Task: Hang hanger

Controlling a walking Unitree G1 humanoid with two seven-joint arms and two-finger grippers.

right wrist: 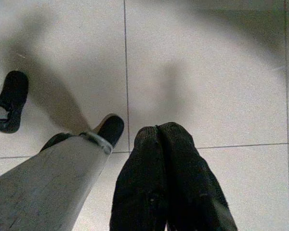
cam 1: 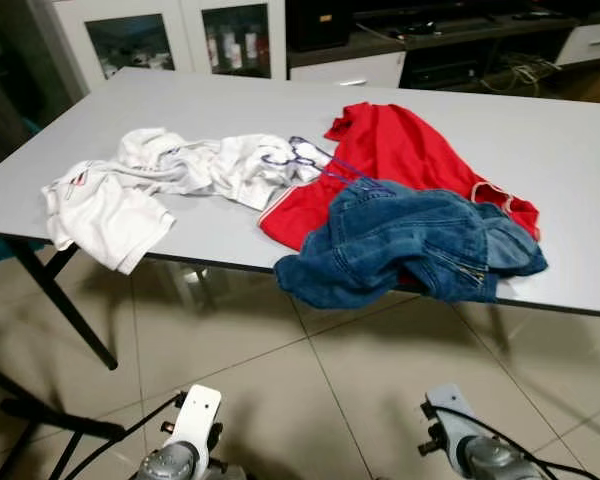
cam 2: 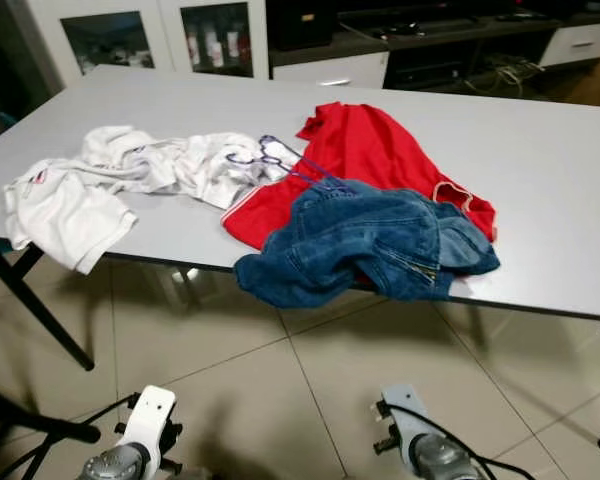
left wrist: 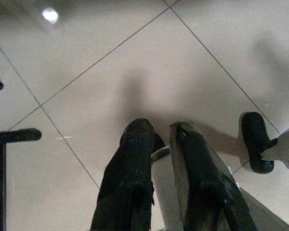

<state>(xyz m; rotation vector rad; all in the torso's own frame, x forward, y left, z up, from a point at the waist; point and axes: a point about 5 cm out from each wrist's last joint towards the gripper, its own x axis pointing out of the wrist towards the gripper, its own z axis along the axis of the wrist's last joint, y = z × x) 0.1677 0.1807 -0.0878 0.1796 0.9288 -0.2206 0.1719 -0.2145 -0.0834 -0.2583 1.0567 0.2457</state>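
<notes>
A thin purple hanger [cam 1: 313, 158] lies on the grey table [cam 1: 540, 140], resting on a white garment [cam 1: 220, 165] and a red garment [cam 1: 400, 150]. One end of it runs under a crumpled denim jacket [cam 1: 410, 245] that hangs over the table's near edge. Both arms hang low in front of the table, the left arm [cam 1: 185, 440] and the right arm [cam 1: 470, 445]. My left gripper [left wrist: 161, 127] points at the floor tiles with a narrow gap between its fingers and nothing in it. My right gripper [right wrist: 157, 129] also points at the floor, fingers pressed together.
A second white shirt [cam 1: 105, 210] droops over the table's left front edge. Black table legs [cam 1: 65, 300] and a black stand [cam 1: 40, 420] are at the lower left. Cabinets [cam 1: 170, 35] and a low unit line the far wall. Tiled floor [cam 1: 310, 390] lies between me and the table.
</notes>
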